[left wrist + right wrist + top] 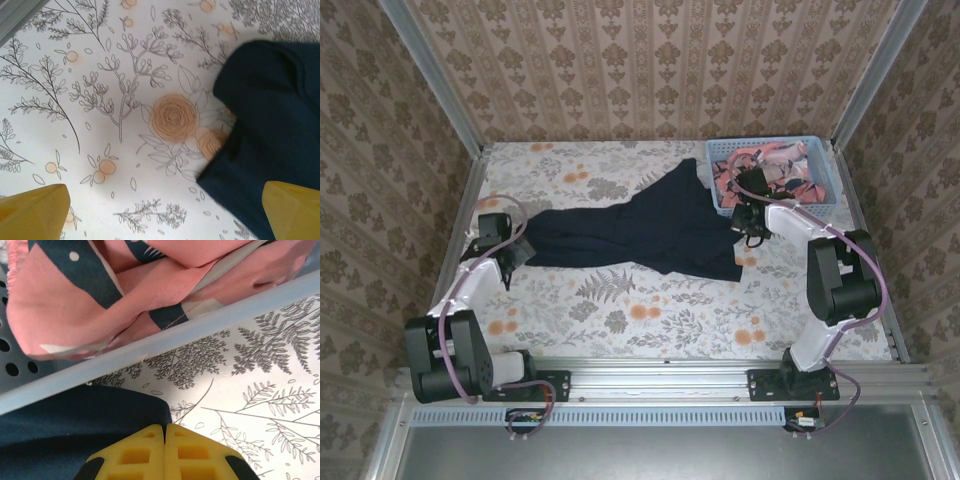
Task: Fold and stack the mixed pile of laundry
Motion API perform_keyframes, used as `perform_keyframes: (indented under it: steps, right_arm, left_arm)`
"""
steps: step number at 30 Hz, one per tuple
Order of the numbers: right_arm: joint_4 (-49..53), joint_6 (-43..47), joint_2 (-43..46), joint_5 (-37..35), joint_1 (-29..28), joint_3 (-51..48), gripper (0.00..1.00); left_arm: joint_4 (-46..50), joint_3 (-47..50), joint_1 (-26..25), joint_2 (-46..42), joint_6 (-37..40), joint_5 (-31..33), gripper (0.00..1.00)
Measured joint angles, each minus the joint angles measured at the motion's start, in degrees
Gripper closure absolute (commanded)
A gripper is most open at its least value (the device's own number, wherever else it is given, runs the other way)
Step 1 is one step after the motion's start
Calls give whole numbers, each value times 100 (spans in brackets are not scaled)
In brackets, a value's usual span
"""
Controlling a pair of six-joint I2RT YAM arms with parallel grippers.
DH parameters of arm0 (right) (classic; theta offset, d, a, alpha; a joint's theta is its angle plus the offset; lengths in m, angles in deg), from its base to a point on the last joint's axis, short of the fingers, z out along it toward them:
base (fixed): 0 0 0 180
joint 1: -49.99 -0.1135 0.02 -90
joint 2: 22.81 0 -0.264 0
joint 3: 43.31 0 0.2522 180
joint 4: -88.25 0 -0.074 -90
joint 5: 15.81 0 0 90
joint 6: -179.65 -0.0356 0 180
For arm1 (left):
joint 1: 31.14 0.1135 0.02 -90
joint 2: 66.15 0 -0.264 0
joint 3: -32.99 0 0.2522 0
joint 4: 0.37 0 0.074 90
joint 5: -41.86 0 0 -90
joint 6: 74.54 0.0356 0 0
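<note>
left claw (513, 256): the fingers are spread wide and nothing is held. in the left wrist view, the two yellow fingertips (32, 212) stand at the lower corners with open space between them. one fingertip is over the bare floral tablecloth (100, 100). the other is over an edge of the dark navy t-shirt (270, 125). the pictures do not show whether either fingertip touches the surface. ahead of the claw, the t-shirt edge lies flat on the tablecloth, with a rounded notch in its outline.

right claw (165, 440): the two yellow fingers are pressed together along their full length. the tips meet at the border of the t-shirt (75, 415), which lies beneath and to one side of them. it cannot be told whether any cloth is caught between the tips. just beyond the tips, the pale blue rim of the plastic basket (200, 325) runs across the view. beyond the rim, the pink garment (100, 300) with navy and white patches lies bunched inside the basket.

in the top view, the t-shirt (640, 235) stretches across the table from just beside the left claw to the right claw (750, 230). one corner of it reaches toward the basket (825, 200), which stands just beyond the right claw at the far side of the table. the pink garment (770, 165) lies in the basket.
</note>
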Motion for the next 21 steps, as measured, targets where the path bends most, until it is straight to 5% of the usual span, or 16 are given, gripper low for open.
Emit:
perform_keyframes:
  steps: [7,21]
  right_arm:
    - [7,96,0,33,11,24,100]
    - [-33,101,0,302,11,24,100]
  left_arm:
    - [-470,-603,-125,476,-195,-393,13]
    - [-463,-2277,-2865,2264,-44,-527,30]
